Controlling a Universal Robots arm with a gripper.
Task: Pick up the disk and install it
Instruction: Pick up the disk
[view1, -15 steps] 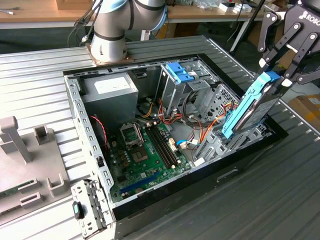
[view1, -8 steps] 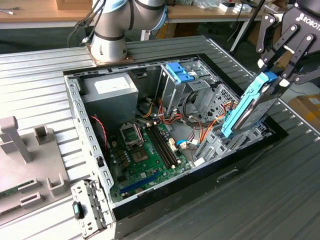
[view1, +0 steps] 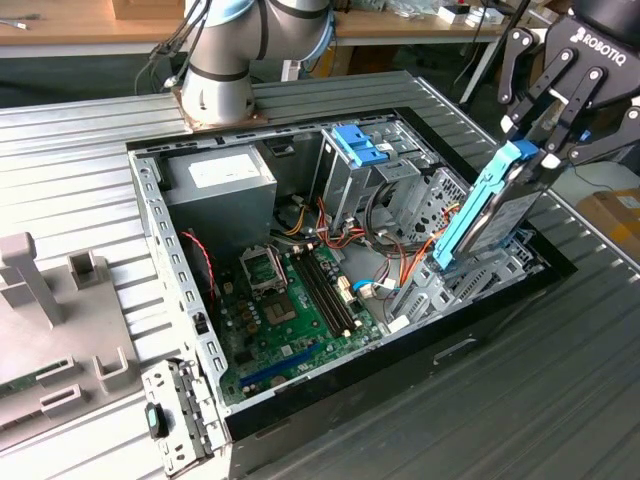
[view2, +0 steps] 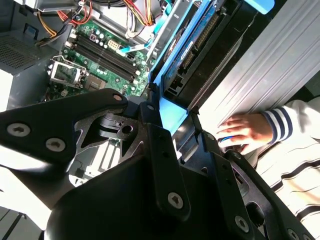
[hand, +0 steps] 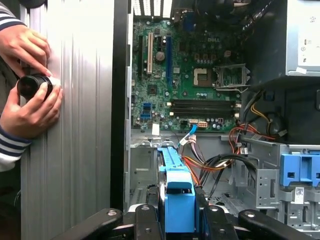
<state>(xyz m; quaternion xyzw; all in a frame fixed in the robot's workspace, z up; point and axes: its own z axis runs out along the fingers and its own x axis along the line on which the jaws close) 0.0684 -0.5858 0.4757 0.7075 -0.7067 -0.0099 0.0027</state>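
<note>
The disk is a silver-grey drive in a blue side frame. It hangs tilted, lower end down, over the grey drive bay at the near corner of the open computer case on the exterior view's right. My gripper is shut on its upper end. In the second wrist view the disk runs away from the gripper beside the case wall. In the first wrist view its blue frame sits between the black fingers, pointing towards the motherboard.
The open case holds a green motherboard, a grey power supply, a drive cage with a blue bracket and loose cables. A person's hands hold a black round object on the ribbed table beside the case. A grey fixture stands at the exterior view's left.
</note>
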